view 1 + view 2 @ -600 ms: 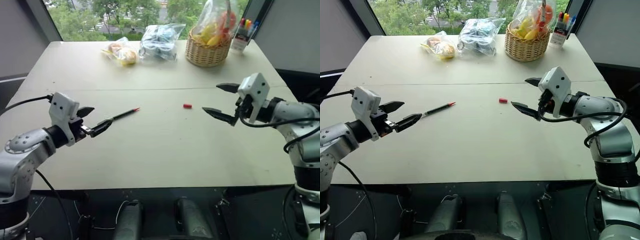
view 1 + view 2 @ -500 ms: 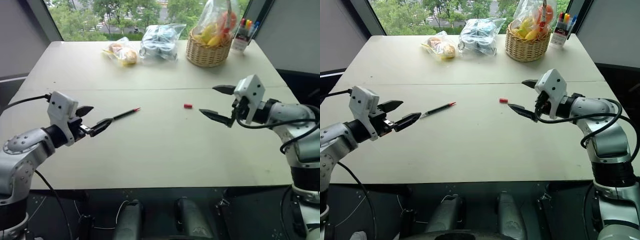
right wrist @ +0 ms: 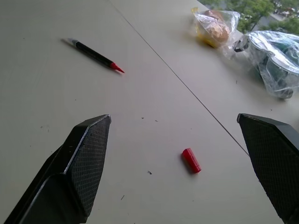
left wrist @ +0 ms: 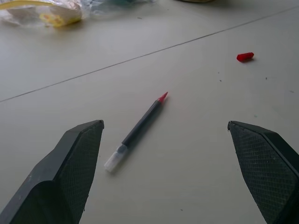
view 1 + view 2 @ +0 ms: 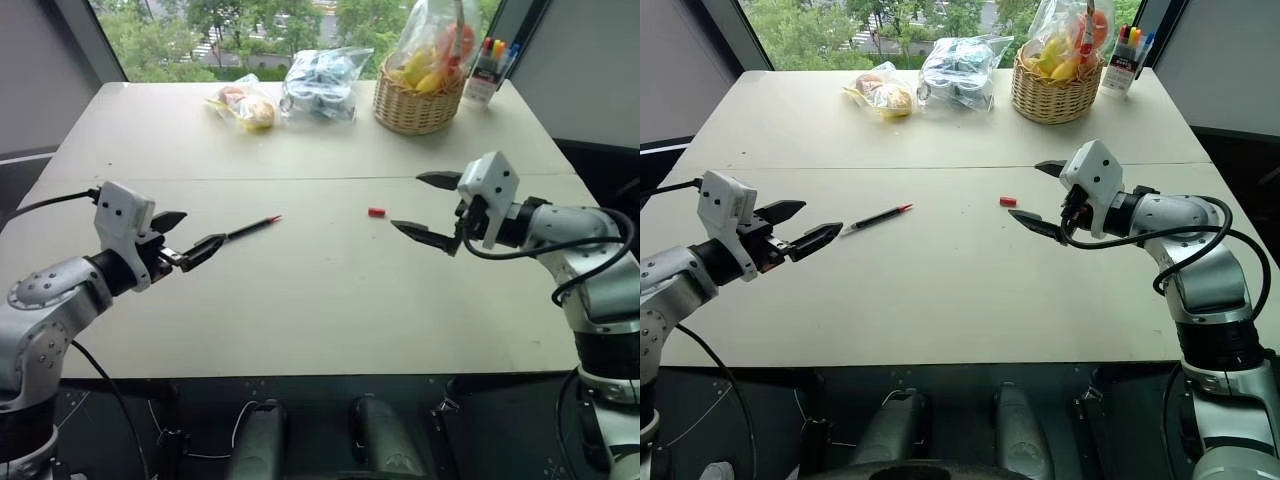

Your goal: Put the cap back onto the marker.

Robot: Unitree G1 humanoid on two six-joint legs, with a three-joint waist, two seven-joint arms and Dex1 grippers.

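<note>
table [image 5: 300, 300]: pale top, seam across the middle
R gripper [image 5: 425, 205]: jaws wide apart, empty, touching nothing, above table
L gripper [image 5: 195, 235]: jaws wide apart, empty, above table
marker [image 5: 250, 228]: flat on table, uncapped, red tip pointing away from L gripper, clear end just beyond L fingertips
cap [image 5: 376, 212]: on table, just ahead of R gripper, well apart from marker
writing: none readable

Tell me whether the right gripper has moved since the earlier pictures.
Yes. The right gripper, open, has shifted toward the robot's left, closing in on the cap, which lies where it was on the table.
</note>
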